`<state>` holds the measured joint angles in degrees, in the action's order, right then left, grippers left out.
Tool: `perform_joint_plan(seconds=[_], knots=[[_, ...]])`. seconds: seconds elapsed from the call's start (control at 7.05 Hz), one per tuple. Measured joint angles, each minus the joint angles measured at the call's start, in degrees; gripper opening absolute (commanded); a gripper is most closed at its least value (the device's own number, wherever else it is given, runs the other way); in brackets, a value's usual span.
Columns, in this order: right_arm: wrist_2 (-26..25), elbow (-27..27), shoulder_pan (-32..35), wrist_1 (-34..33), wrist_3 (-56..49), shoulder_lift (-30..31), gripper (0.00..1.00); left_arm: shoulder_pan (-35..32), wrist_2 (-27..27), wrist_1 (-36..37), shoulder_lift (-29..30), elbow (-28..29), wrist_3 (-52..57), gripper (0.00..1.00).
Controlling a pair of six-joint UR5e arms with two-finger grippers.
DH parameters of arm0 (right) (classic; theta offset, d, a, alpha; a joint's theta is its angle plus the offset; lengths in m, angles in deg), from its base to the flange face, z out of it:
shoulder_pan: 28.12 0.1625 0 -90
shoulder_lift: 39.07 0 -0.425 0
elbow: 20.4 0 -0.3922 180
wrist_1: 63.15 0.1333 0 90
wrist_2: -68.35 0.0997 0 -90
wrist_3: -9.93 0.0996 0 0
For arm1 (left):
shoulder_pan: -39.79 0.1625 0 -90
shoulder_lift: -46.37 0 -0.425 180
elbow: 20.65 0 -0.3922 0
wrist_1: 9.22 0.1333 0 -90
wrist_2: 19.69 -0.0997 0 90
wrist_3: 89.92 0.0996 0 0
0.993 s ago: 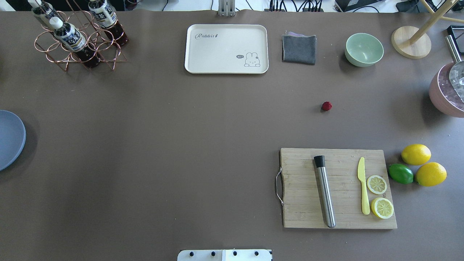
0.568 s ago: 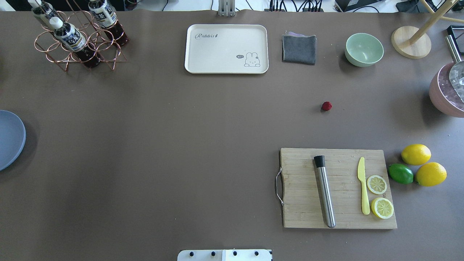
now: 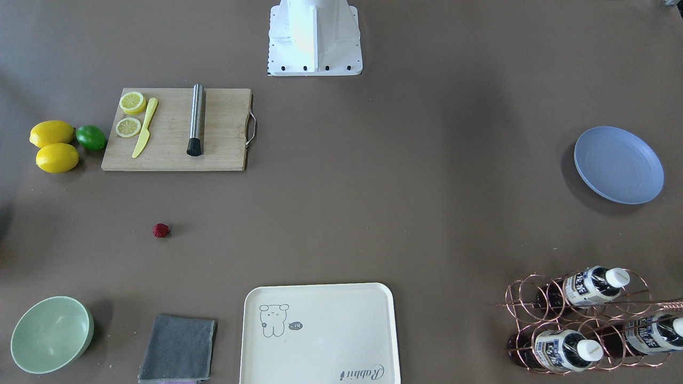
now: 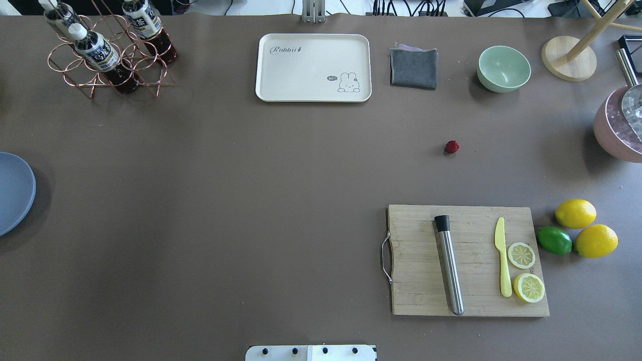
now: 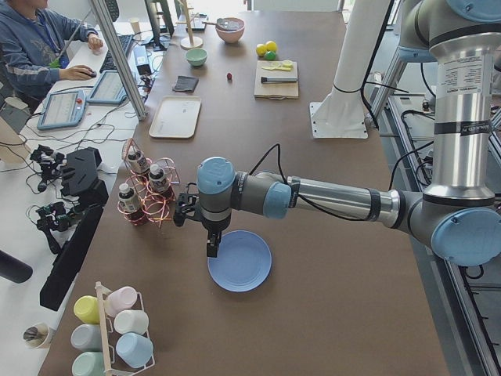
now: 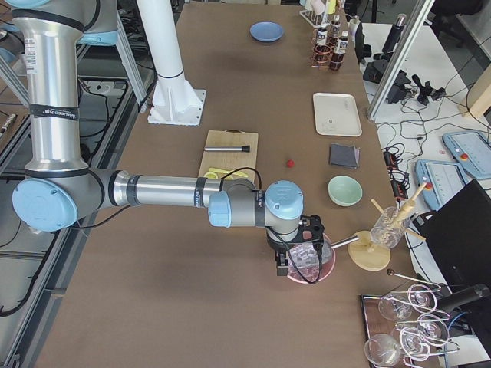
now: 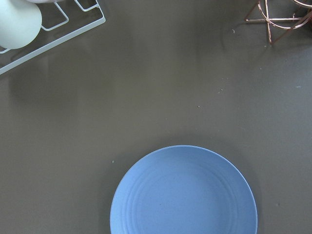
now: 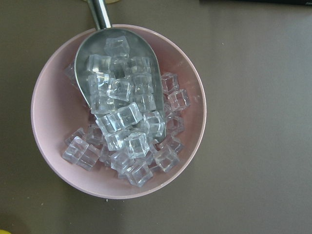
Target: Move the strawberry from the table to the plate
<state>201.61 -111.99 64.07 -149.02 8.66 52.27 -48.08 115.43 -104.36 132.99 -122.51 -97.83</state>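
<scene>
1. Strawberry, a tiny dark-red, bumpy, roundish berry [image 4: 452, 146], is lying on the large flat matte grey-brown table [image 4: 225, 210], right of centre in the overhead view, with nothing touching it.
2. In that view the strawberry is sitting between the rectangular wooden cutting board [image 4: 416, 235] in the lower right and the round pale green bowl [image 4: 503, 68] in the upper right. It is standing apart from both.
3. The round, shallow periwinkle-blue plate [image 4: 12, 193] is resting at the left edge of the overhead view, partly cut off by the frame and well apart from the strawberry.
4. The left gripper [image 5: 210, 249] is hanging at the centre of the exterior left view, by the plate's upper-left rim. Only this side view is showing it, so it cannot be told whether its fingers are spread or pressed together.
5. The right gripper [image 6: 282, 267] is hanging right of centre in the lower half of the exterior right view. It is hanging over the round pink bowl [image 8: 44, 97], which is holding clear ice cubes [image 8: 126, 117] and a metal scoop [image 8: 99, 12]. Its finger position cannot be told either.
6. Both grippers are hanging well apart from the strawberry.
</scene>
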Motion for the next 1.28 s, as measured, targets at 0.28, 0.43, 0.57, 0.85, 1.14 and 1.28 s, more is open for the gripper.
perform_joint_plan(seconds=[0.28, 0.43, 0.57, 0.85, 1.14, 1.28], knots=[[0.1, 0.0, 0.0, 0.0, 0.0, 0.2, 1.0, 0.0, 0.0, -0.8, 0.3, -0.3, 0.0, 0.99], [0.1, 0.1, 0.0, 0.0, 0.0, 0.3, 1.0, -0.1, -0.1, -2.3, 0.7, 0.1, 0.0, 0.99], [0.0, 0.1, 0.0, 0.0, 0.0, 0.3, 1.0, -0.5, 0.0, -4.4, 1.1, 0.9, 0.1, 0.99], [-0.1, -0.1, -0.2, 2.5, 0.2, 0.3, 1.0, -1.8, 0.5, -7.1, 1.1, 1.8, -0.2, 0.99], [-0.6, -0.3, -2.0, 13.4, 0.9, 0.1, 1.0, -2.0, 0.4, -15.1, 1.2, 2.7, -0.8, 0.98], [-0.8, -0.8, -3.5, 16.4, 2.1, -0.1, 1.0, -1.5, 0.3, -19.6, 1.6, 4.7, -1.4, 1.0]])
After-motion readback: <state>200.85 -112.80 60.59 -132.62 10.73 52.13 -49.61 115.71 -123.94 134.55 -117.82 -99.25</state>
